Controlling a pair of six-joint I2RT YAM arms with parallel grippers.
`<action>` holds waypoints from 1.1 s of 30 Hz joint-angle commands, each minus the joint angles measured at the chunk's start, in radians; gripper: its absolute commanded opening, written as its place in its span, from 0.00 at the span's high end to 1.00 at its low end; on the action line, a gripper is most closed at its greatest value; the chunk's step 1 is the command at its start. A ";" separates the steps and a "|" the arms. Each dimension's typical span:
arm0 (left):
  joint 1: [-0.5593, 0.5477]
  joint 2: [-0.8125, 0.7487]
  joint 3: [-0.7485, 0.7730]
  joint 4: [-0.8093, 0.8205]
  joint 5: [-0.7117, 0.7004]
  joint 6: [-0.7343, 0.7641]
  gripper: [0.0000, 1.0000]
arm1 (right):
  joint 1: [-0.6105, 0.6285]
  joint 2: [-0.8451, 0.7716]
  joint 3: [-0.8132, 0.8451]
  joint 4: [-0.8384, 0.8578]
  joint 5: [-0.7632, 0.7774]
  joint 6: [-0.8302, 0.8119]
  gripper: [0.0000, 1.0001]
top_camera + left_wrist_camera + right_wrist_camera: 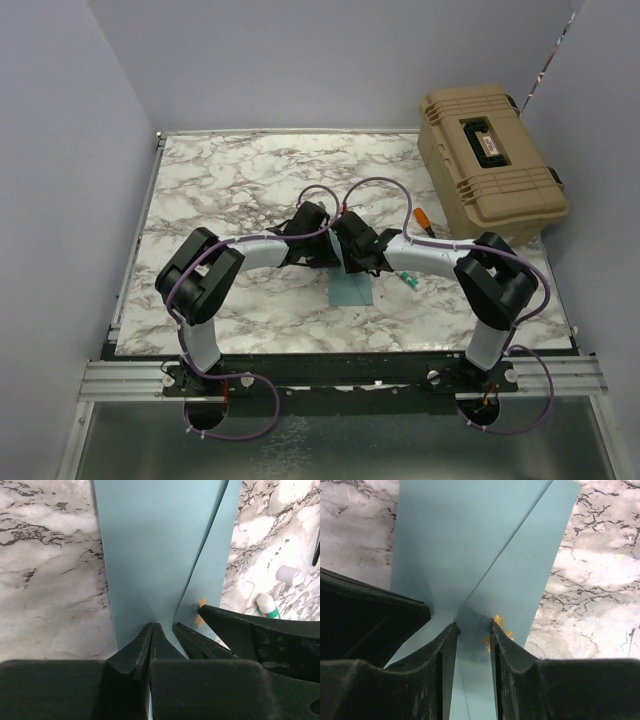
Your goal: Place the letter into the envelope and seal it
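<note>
Right wrist view shows our right gripper (472,626) part-open astride the flap (520,580) tip, holding nothing, beside the gold sticker (498,621). The envelope (470,540) lies flat on the marble table (600,580), and the letter is unseen. Our left gripper (152,629) is closed, tips on the envelope; we judge a weakly stuck sticker could let the flap spring up.

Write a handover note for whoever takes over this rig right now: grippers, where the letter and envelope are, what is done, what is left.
Left gripper: shut on the envelope around mid-length.
Right gripper: open, fingers either side of the flap tip, by the gold seal sticker.
Envelope: on the marble table, between the arms.
Letter: not visible, probably inside.
Done: flap folded over.
Left: the flap edge looks slightly raised, so press the sticker down, then release.
</note>
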 commanded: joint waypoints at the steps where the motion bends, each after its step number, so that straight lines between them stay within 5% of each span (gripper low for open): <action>1: 0.019 0.083 -0.059 -0.069 -0.009 -0.020 1.00 | 0.017 0.132 -0.128 -0.108 0.014 0.034 0.66; 9: 0.045 0.105 -0.106 -0.025 0.001 -0.112 1.00 | 0.033 0.003 -0.168 -0.160 -0.017 0.061 0.68; 17: 0.048 0.120 -0.121 0.006 -0.009 -0.188 1.00 | 0.047 -0.031 -0.210 -0.190 -0.043 0.103 0.84; 33: 0.058 0.106 -0.193 0.054 -0.042 -0.277 1.00 | 0.138 -0.088 -0.223 -0.274 -0.119 0.108 0.67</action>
